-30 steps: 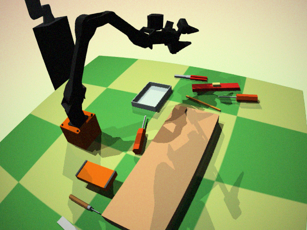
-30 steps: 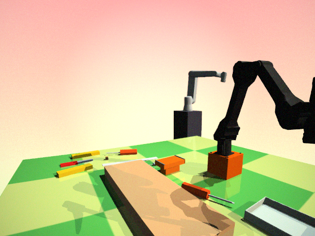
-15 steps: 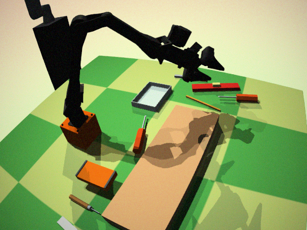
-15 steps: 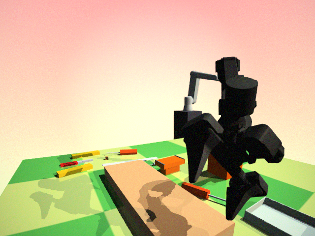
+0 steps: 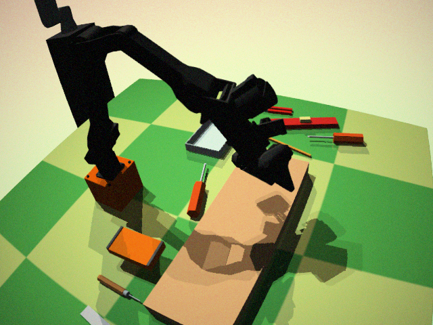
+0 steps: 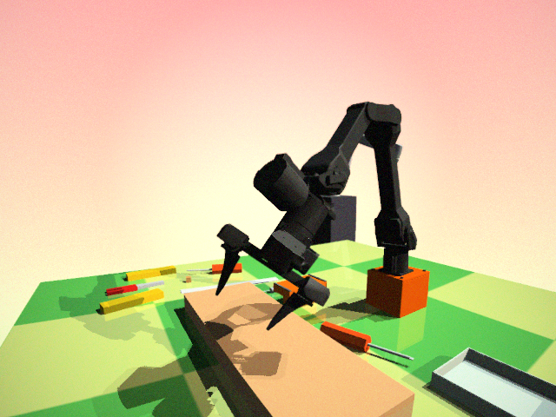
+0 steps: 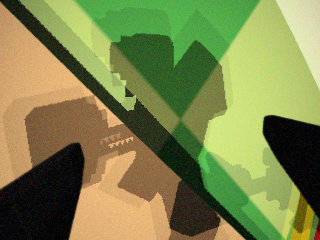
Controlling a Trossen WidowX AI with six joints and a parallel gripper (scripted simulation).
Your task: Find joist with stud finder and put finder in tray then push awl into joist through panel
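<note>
The orange stud finder (image 5: 134, 244) (image 6: 283, 287), with grey ends, stands beside the floor panel, on the robot base's side. The awl (image 5: 112, 285), with a brown handle, lies near it, its tip by the panel's corner. The tan floor panel (image 5: 231, 206) (image 6: 324, 357) (image 7: 40, 70) shows no hole in its visible part. The grey tray (image 5: 202, 151) (image 6: 453, 393) is empty where it shows. My gripper (image 5: 282, 186) (image 6: 242, 311) (image 7: 174, 137) is open and empty, tilted above the panel, away from the stud finder and awl. The joist is hidden.
An orange screwdriver (image 5: 195, 199) (image 6: 346, 337) lies between the robot base (image 5: 114, 189) (image 6: 397, 291) and the panel. Beyond the panel lie a red bar (image 5: 323, 122), another screwdriver (image 5: 348, 138) and a thin orange stick (image 5: 299, 151). Yellow bars (image 6: 135, 301) lie past the panel's other end.
</note>
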